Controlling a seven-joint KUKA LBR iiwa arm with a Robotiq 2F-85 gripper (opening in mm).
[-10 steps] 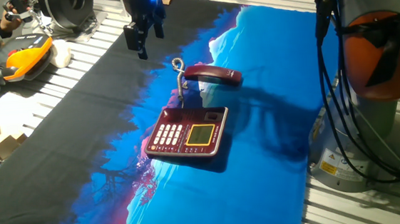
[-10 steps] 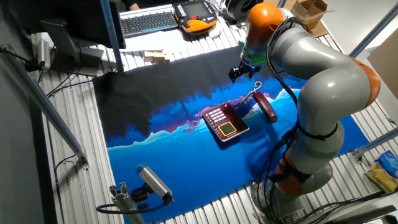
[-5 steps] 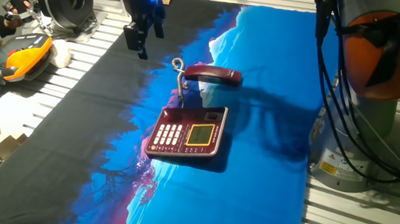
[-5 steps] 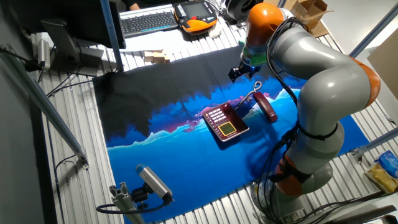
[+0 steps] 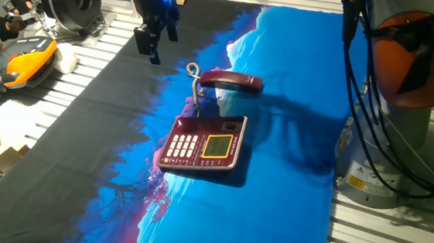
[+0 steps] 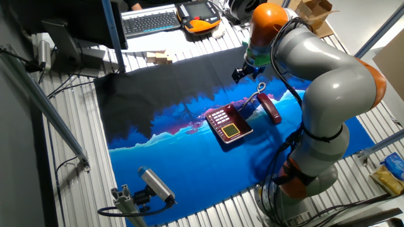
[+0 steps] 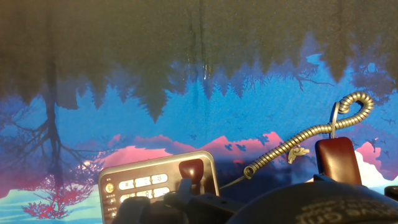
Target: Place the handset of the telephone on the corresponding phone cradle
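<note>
1. The handset [image 5: 232,81] lies on the table, beside the telephone [image 5: 203,144], off its cradle.
2. The tool [image 5: 154,43] hovers apart, empty and fully open.
3. The handset seems light, stiff and smooth; grip its middle, away from the cord [image 7: 298,144].

No readable text anywhere. Phone [image 5: 202,144] keypad markings too small to make out. Yellow label [image 5: 359,180] on robot base at right edge blurred, illegible.
</note>
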